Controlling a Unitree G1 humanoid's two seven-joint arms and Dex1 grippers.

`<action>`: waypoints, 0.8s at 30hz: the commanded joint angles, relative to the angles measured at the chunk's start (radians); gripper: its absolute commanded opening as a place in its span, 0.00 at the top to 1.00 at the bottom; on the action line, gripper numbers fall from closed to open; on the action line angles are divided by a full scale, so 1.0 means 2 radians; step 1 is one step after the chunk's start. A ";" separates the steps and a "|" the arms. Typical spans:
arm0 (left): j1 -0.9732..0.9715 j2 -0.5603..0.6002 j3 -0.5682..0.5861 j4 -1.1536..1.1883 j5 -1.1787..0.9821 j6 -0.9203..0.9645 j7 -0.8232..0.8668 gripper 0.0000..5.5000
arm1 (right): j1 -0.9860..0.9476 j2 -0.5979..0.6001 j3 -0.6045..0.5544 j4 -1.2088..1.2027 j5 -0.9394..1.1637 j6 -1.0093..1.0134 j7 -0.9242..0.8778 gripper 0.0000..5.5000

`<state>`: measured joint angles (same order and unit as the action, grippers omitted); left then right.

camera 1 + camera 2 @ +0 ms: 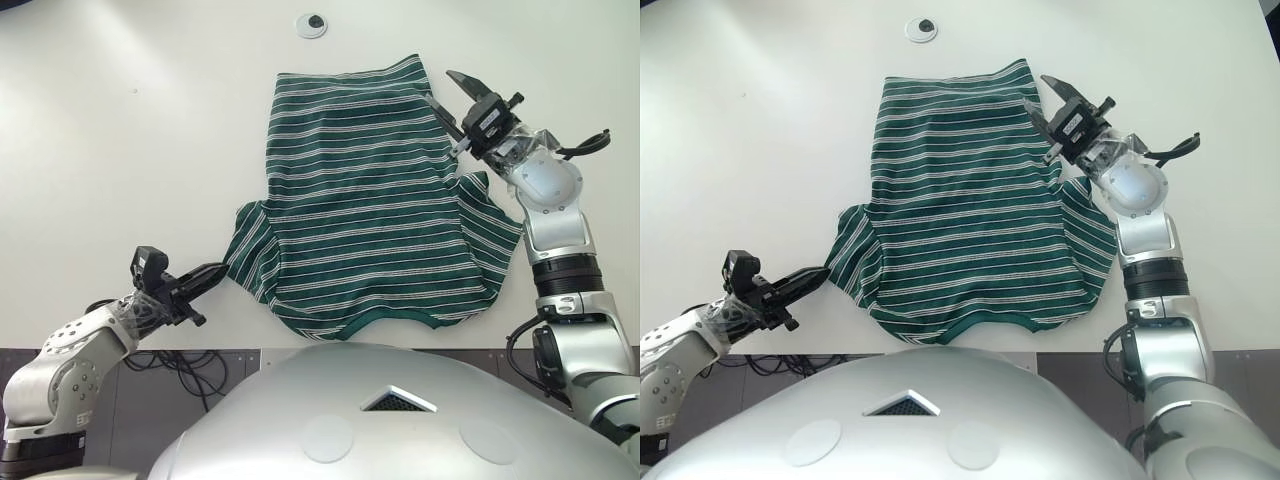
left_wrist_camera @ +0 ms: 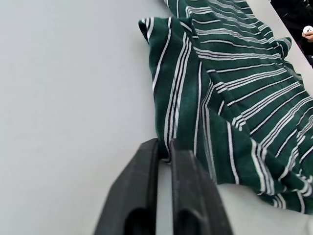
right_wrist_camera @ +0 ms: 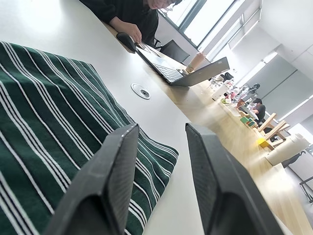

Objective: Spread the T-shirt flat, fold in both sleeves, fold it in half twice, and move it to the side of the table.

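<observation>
Nearest, at the near left of the white table (image 1: 120,150), the left gripper (image 1: 214,271) sits low with its two black fingers (image 2: 146,186) pressed together, only a thin slit between them, pinching a bit of cloth. Its tips point right and lie at the edge of the T-shirt's left sleeve (image 1: 246,243), which they hold.

The T-shirt (image 1: 365,200), dark green with thin white stripes, lies in the middle of the table, mostly spread out, with its neckline (image 1: 392,318) toward the near edge and its hem toward the far side. Both sleeves stick out to the sides. The left one is bunched and rumpled, and the right sleeve (image 1: 492,228) lies beside the right arm, with a few creases.

Farther off, the right gripper (image 1: 452,96) is at the shirt's far right corner. Its fingers (image 3: 110,181) stand wide apart and hold nothing, with the striped hem corner showing beneath them.

Beyond the hem, a small round grommet (image 1: 311,24) is set into the tabletop, and an open laptop (image 3: 182,72) stands farther away.
</observation>
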<state>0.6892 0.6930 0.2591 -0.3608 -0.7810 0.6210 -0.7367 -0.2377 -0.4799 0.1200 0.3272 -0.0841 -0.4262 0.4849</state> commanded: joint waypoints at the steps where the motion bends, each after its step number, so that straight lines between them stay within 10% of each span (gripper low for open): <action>1: 0.005 0.001 -0.014 0.034 0.040 -0.006 -0.010 0.99 | 0.002 0.002 0.002 -0.005 -0.004 0.004 0.002 0.68; 10: -0.049 0.064 0.086 0.213 0.041 -0.112 -0.200 0.99 | 0.002 0.011 0.009 -0.003 -0.006 0.005 0.000 0.68; 24: -0.043 0.021 0.072 0.035 0.000 -0.064 -0.196 0.99 | 0.011 0.002 0.004 -0.011 0.009 0.006 0.006 0.68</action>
<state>0.5981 0.7533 0.4249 -0.2089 -0.7692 0.4639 -1.1656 -0.2241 -0.4779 0.1366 0.3237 -0.0778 -0.4254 0.4820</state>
